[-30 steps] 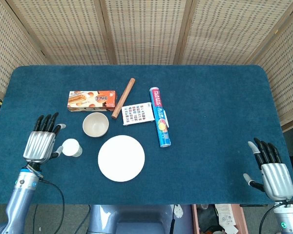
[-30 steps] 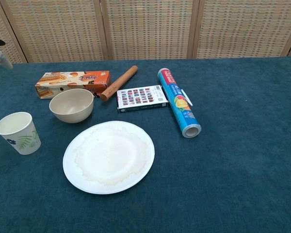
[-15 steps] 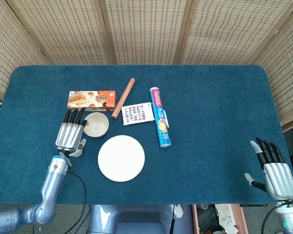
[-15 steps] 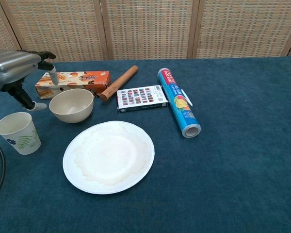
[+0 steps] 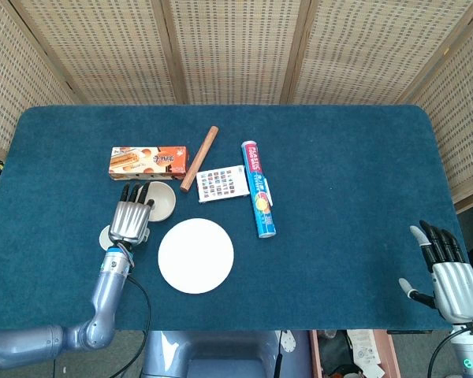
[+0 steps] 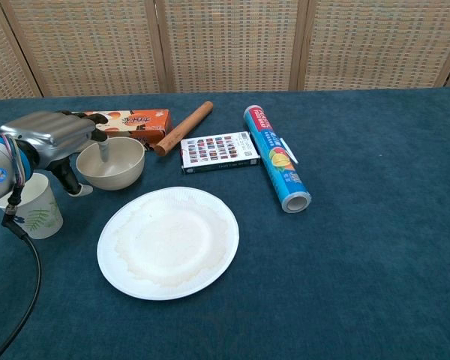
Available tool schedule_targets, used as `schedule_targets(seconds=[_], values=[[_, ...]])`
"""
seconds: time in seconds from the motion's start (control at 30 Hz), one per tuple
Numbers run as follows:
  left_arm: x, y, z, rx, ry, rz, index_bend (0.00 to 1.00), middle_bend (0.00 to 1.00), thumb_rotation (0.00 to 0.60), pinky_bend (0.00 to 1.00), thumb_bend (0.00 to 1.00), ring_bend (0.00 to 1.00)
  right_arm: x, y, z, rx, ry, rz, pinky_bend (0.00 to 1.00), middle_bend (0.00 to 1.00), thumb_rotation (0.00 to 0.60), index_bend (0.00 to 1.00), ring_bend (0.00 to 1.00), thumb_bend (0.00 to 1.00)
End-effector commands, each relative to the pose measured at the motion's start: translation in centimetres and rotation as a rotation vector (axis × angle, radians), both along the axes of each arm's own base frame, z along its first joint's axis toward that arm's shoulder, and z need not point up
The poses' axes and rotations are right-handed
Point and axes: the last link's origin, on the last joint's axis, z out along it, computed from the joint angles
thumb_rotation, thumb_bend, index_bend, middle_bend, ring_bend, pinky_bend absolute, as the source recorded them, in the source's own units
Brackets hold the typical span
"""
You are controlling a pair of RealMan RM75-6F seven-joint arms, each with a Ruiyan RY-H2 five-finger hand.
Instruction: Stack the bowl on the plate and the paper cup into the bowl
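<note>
A cream bowl (image 6: 114, 163) stands upright on the blue table, just behind the white paper plate (image 6: 169, 241). My left hand (image 6: 52, 135) hovers over the bowl's left rim, fingers spread. One finger dips inside the bowl and the thumb hangs outside its wall; it holds nothing. The paper cup (image 6: 30, 210) with a leaf print stands left of the bowl, partly behind my forearm. In the head view the left hand (image 5: 132, 216) covers part of the bowl (image 5: 164, 201) and most of the cup (image 5: 107, 235), beside the plate (image 5: 195, 255). My right hand (image 5: 448, 272) is open at the near right corner.
Behind the bowl lie an orange biscuit box (image 6: 127, 120) and a wooden stick (image 6: 184, 127); to its right are a small printed card box (image 6: 217, 150) and a blue plastic-wrap roll (image 6: 276, 157). A cable (image 6: 26, 277) trails from my left arm. Wicker screens stand along the table's far edge.
My left hand has moved right, from beside the cup to over the bowl's left rim, with a finger now inside the bowl. The right hand has barely moved.
</note>
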Motion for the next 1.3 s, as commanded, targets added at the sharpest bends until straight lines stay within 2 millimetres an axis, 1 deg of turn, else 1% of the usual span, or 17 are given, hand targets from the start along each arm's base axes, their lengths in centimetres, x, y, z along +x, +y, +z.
schedule_targets(seconds=[0.03, 0.17, 0.37, 0.6, 0.7, 0.87, 0.93, 1.1, 1.3], values=[[-0.1, 0.0, -0.5, -0.009, 0.006, 0.002, 0.36, 0.0, 0.6, 0.0, 0.27, 0.0, 0.0, 0.0, 0.0, -0.001, -0.001, -0.001, 0.0, 0.0, 0.6, 0.03, 0.0, 0.2], [-0.4, 0.1, -0.8, -0.01, 0.014, 0.007, 0.38, 0.0, 0.6, 0.0, 0.27, 0.0, -0.1, 0.0, 0.0, 0.001, -0.003, -0.002, 0.0, 0.0, 0.6, 0.03, 0.0, 0.2], [-0.7, 0.4, -1.5, 0.0, 0.024, 0.002, 0.46, 0.0, 0.6, 0.0, 0.27, 0.0, 0.0, 0.0, 0.0, 0.002, -0.004, 0.0, 0.0, 0.0, 0.6, 0.03, 0.0, 0.2], [-0.9, 1.0, -2.1, 0.014, 0.051, -0.02, 0.49, 0.01, 0.6, 0.0, 0.27, 0.0, 0.0, 0.0, 0.1, -0.001, -0.007, 0.002, 0.0, 0.0, 0.6, 0.03, 0.0, 0.2], [-0.9, 1.1, -2.3, 0.024, 0.055, -0.026, 0.52, 0.03, 0.6, 0.0, 0.29, 0.0, 0.0, 0.0, 0.1, 0.0, -0.008, 0.002, 0.0, 0.0, 0.6, 0.03, 0.0, 0.2], [-1.2, 1.2, -2.6, 0.033, 0.062, -0.028, 0.55, 0.05, 0.6, 0.01, 0.38, 0.0, 0.0, 0.0, 0.1, 0.0, -0.009, 0.004, 0.0, 0.0, 0.6, 0.03, 0.0, 0.2], [-1.3, 1.2, -2.7, 0.035, 0.07, -0.026, 0.56, 0.05, 0.6, 0.01, 0.39, 0.0, 0.0, 0.0, 0.0, 0.002, -0.008, 0.003, 0.0, 0.0, 0.6, 0.03, 0.0, 0.2], [-1.8, 1.1, -2.9, 0.035, 0.069, -0.016, 0.57, 0.05, 0.6, 0.01, 0.41, 0.0, 0.0, 0.0, -0.1, 0.005, -0.006, 0.005, 0.0, 0.0, 0.6, 0.03, 0.0, 0.2], [-2.1, 1.3, -2.5, 0.047, 0.068, -0.016, 0.59, 0.06, 0.6, 0.01, 0.41, 0.0, 0.0, 0.0, -0.2, 0.01, -0.002, 0.003, 0.0, 0.0, 0.6, 0.03, 0.0, 0.2]])
